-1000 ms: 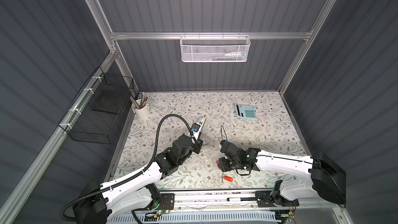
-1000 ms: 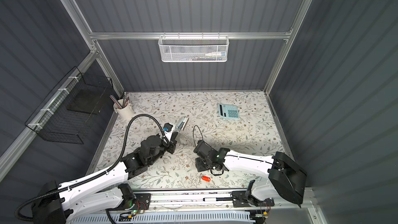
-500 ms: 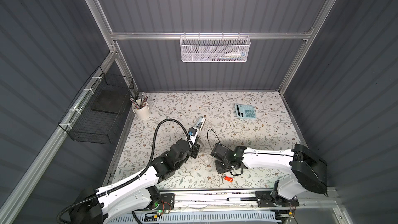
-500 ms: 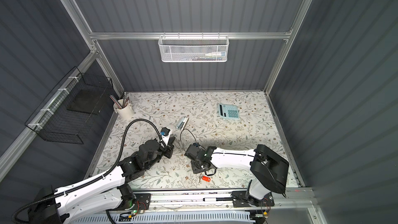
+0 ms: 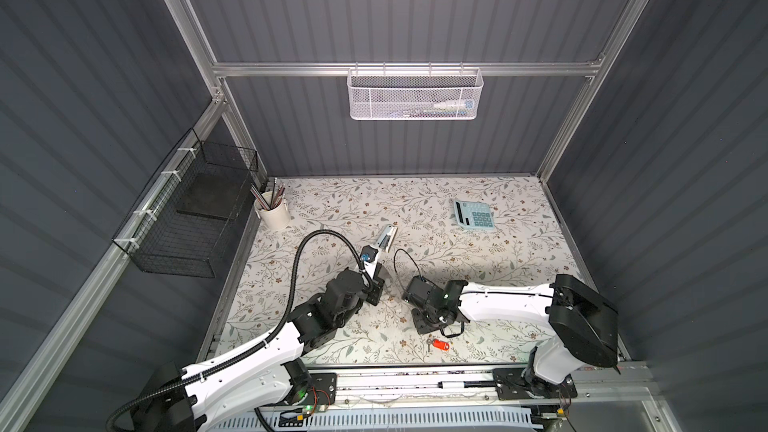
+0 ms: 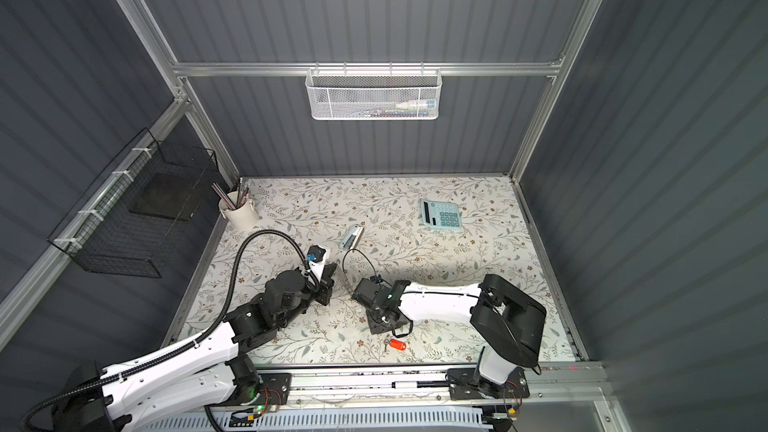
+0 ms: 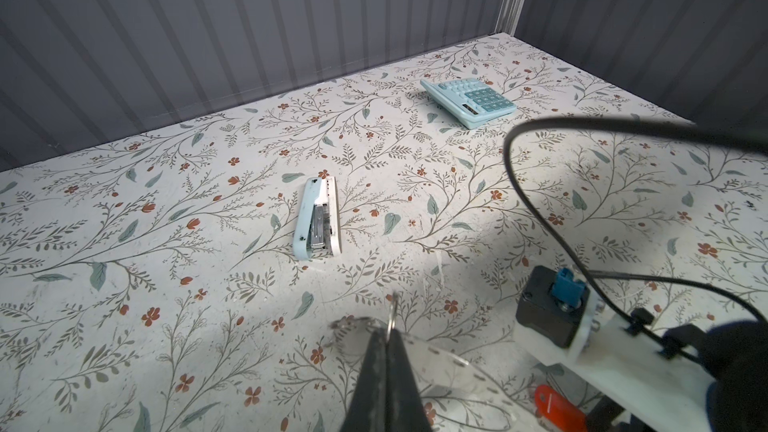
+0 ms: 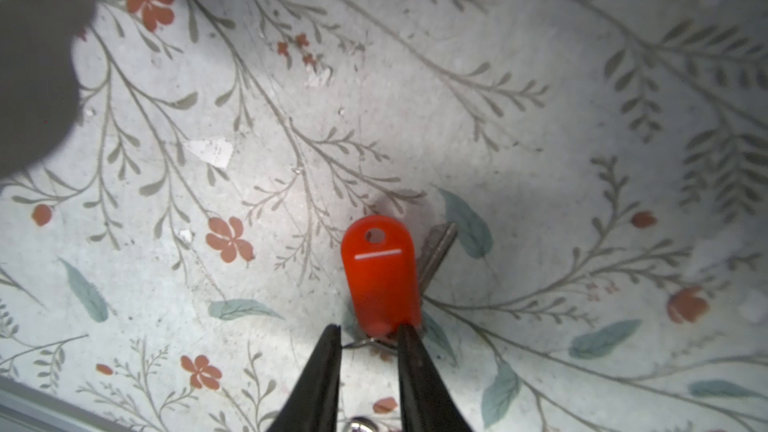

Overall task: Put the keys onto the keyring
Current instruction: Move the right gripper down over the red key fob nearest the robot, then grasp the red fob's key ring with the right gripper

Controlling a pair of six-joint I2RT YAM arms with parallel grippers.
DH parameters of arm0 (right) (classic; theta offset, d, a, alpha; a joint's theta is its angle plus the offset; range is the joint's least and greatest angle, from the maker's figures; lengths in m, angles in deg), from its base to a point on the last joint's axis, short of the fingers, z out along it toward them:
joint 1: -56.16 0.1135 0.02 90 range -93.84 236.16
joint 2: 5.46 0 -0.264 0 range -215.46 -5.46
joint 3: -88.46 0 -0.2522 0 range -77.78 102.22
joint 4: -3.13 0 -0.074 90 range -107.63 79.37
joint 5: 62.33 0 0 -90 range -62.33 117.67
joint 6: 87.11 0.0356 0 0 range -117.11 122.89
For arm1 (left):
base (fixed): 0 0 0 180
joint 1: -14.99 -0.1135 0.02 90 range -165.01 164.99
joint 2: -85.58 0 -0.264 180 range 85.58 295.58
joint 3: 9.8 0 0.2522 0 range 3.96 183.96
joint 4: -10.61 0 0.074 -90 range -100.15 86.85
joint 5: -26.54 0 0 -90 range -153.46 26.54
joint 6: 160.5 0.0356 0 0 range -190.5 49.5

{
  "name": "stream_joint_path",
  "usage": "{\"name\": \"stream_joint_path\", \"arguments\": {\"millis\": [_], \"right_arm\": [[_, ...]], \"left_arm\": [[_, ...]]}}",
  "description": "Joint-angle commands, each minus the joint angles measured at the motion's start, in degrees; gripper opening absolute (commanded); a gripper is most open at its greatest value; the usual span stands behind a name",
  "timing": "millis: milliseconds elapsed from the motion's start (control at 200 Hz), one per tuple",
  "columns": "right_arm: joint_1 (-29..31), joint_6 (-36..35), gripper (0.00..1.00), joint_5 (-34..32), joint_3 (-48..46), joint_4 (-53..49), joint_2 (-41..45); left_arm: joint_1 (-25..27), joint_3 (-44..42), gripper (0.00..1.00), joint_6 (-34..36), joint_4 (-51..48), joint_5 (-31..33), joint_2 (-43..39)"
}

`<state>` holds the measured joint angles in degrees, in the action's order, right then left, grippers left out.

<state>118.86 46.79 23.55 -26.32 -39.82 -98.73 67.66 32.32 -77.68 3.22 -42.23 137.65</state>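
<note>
My left gripper (image 7: 387, 336) is shut on the keyring (image 7: 440, 361), a thin grey plate with small holes along its rim, held well above the table with a small metal ring (image 7: 392, 309) upright at the tips. In both top views it sits left of centre (image 5: 379, 285). One of the keys, a red-orange tag (image 8: 380, 272) with a metal key (image 8: 436, 251) beside it, lies on the table. My right gripper (image 8: 368, 336) is open, its tips either side of that tag's wire loop (image 8: 360, 342). A second red key (image 5: 440, 344) lies near the front edge.
A pale blue stapler (image 7: 318, 218) lies mid-table and a blue calculator (image 7: 469, 102) at the back right. A white cup of pencils (image 5: 272, 209) stands at the back left. The right wrist's black cable (image 7: 536, 218) arcs close to the left gripper.
The right gripper has moved down over the red key, and its jaws have narrowed. The left gripper stays shut on the keyring and has shifted slightly.
</note>
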Motion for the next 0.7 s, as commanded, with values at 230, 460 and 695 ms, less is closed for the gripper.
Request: {"name": "stream_joint_path", "arguments": {"millis": [230,460,695], "right_arm": [[0.1,0.4,0.15,-4.4,-0.7,-2.1,0.9],[-3.0,-1.0,0.03,-4.5,-5.8,2.9,5.0],[-5.4,-2.7,0.00,-4.5,-10.0,8.8,10.0]], "left_arm": [[-0.4,-0.4,0.00,0.2,1.0,0.6,-0.2],[-0.3,-0.1,0.00,0.2,1.0,0.1,0.3],[-0.3,0.1,0.00,-0.1,0.9,-0.3,0.8]]}}
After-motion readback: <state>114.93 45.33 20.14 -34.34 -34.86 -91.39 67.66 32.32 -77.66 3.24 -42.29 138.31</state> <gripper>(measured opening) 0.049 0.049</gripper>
